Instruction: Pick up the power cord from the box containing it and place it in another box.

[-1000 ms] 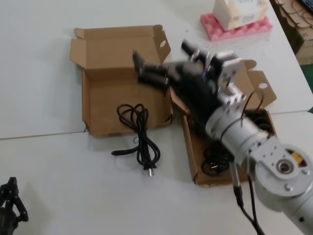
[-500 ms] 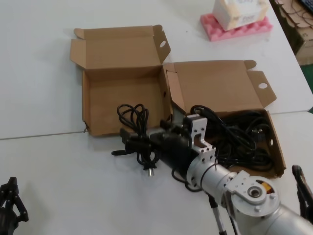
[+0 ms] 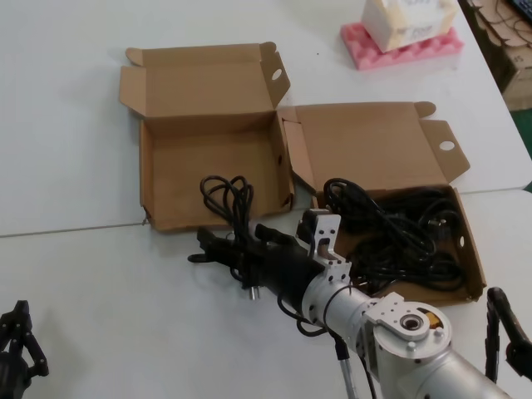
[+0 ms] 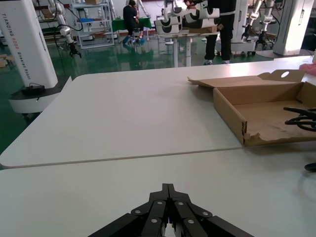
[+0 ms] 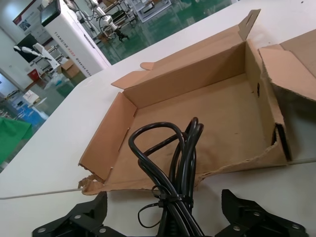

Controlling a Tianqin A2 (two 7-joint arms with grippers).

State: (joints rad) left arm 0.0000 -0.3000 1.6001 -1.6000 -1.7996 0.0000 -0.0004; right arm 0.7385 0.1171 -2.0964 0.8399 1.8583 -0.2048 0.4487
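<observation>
The power cord (image 3: 226,193), a thin black cable tied in long loops, lies over the torn front wall of the wider left box (image 3: 166,179), half inside and half on the table. In the right wrist view the cord (image 5: 170,148) runs between my right gripper's (image 5: 165,222) spread fingers (image 5: 74,219). That right gripper (image 3: 233,241) is open and low over the cord at the box's front edge. The nearly square box (image 3: 391,150) to the right holds a tangle of black cords (image 3: 399,237). My left gripper (image 3: 17,341) is parked at the near left, shut (image 4: 168,190).
A pink foam pad with a white carton (image 3: 399,37) stands at the back right, and stacked cardboard (image 3: 507,41) lies at the far right edge. A table seam (image 3: 83,229) runs across the middle. The left wrist view shows the left box (image 4: 256,106) from the side.
My right arm has swung back from above the left box's far right corner and come down at its front wall, open astride the cord. The cord and the left arm have stayed put.
</observation>
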